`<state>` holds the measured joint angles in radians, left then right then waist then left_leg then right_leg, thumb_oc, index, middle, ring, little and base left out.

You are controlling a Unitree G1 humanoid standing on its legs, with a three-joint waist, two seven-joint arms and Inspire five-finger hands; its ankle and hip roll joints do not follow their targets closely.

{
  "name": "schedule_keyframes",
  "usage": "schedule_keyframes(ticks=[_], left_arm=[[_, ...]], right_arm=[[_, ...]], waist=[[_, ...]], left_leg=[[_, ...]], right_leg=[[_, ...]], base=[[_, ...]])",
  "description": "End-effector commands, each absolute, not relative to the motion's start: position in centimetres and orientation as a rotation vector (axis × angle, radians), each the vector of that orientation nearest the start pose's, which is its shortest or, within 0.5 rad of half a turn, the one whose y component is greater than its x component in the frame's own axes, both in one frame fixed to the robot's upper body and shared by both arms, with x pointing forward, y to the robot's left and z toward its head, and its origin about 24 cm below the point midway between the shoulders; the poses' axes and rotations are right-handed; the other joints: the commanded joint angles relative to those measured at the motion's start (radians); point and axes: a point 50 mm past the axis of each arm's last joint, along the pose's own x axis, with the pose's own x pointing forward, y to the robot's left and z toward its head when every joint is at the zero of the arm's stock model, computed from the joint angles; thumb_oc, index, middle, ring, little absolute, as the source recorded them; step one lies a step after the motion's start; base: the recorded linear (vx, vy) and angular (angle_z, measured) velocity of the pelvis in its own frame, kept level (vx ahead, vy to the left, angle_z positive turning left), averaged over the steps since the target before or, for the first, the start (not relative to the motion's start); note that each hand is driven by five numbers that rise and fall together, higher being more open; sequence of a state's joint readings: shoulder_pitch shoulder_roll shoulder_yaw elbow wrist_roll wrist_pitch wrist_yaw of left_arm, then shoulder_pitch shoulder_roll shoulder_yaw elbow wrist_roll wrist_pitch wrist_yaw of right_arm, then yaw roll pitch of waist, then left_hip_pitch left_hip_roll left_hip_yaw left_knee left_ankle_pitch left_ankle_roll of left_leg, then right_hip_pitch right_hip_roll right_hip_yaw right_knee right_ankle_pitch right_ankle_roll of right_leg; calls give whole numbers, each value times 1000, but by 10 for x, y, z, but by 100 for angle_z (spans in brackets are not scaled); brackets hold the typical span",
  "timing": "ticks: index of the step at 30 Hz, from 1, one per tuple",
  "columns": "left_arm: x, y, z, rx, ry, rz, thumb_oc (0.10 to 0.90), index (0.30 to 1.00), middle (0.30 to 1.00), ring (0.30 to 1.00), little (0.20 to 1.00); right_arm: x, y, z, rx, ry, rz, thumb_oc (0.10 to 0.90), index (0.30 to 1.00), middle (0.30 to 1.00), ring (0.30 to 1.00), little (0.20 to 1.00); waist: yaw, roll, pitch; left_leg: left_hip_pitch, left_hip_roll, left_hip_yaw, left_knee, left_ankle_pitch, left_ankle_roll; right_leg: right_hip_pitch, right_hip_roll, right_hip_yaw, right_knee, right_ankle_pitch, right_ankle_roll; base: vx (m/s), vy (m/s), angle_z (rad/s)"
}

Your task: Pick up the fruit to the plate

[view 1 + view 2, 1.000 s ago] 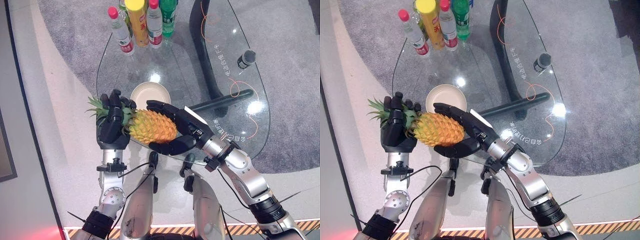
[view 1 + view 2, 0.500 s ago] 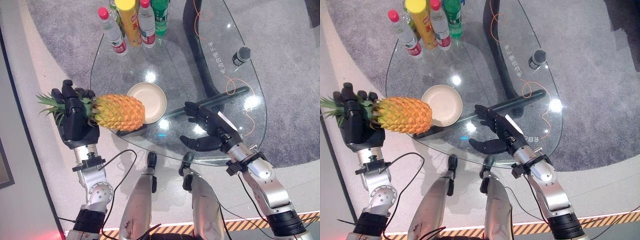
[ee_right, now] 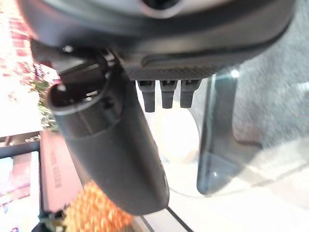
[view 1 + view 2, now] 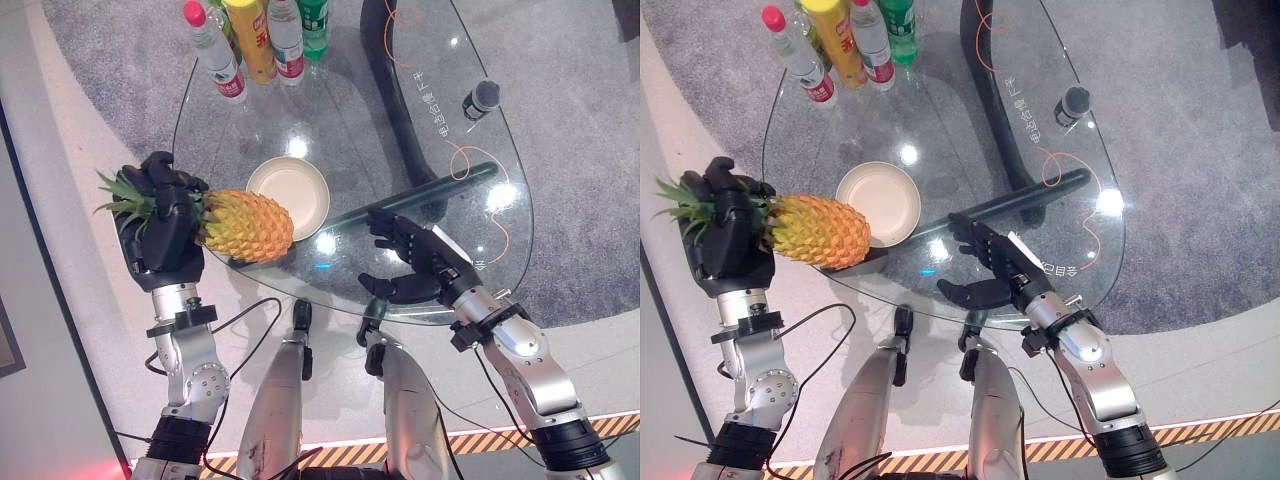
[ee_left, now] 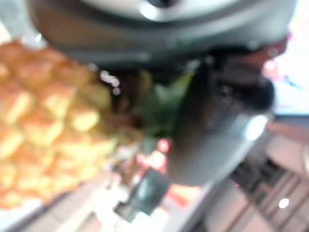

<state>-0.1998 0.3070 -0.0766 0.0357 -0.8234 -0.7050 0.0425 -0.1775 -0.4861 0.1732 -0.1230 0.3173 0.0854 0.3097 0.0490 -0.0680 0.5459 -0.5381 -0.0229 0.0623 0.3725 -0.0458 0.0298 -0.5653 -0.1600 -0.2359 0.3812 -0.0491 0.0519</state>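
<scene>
An orange-yellow pineapple [image 4: 246,226] with a green leafy crown [image 4: 122,192] hangs level over the near-left edge of the glass table [image 4: 400,140]. My left hand [image 4: 160,235] is shut on its crown end, fingers curled round the base of the leaves. The fruit's far end reaches close to the cream plate [image 4: 290,186], which lies bare on the glass. In the left wrist view the pineapple [image 5: 43,125] shows close by. My right hand [image 4: 408,268] hovers open above the table's near edge, apart from the fruit, fingers relaxed.
Several drink bottles [image 4: 256,40] stand at the table's far left. A dark jar near a printed orange line stands at the right of the glass. The table's black frame [image 4: 440,185] shows through the top. Grey carpet lies beyond.
The right hand let go of the pineapple and drew back to the right. The left hand alone now carries the fruit and has brought it a little to the left. The camera shifted.
</scene>
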Motion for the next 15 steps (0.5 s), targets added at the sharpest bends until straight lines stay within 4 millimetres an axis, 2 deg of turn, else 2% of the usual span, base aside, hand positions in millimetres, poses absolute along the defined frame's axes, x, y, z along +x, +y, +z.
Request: schedule_keyframes(ticks=[1, 15], left_arm=[[249, 204, 207, -382, -1173, 3, 100, 300, 300, 300, 200], [264, 185, 227, -233, -1290, 111, 100, 300, 300, 300, 200]], right_arm=[[272, -145, 134, -181, -222, 665, 800, 900, 900, 900, 900], [279, -114, 108, -151, -34, 842, 800, 900, 900, 900, 900]], waist=[[-7, 14, -26], [-40, 11, -26]], left_leg=[[-13, -34, 30, 30, -51, 8], [-112, -40, 60, 50, -43, 1]], right_leg=[[-26, 55, 17, 82, 12, 45], [-130, 78, 56, 80, 34, 37]], base=[[-5, 60, -1], [-3, 63, -6]])
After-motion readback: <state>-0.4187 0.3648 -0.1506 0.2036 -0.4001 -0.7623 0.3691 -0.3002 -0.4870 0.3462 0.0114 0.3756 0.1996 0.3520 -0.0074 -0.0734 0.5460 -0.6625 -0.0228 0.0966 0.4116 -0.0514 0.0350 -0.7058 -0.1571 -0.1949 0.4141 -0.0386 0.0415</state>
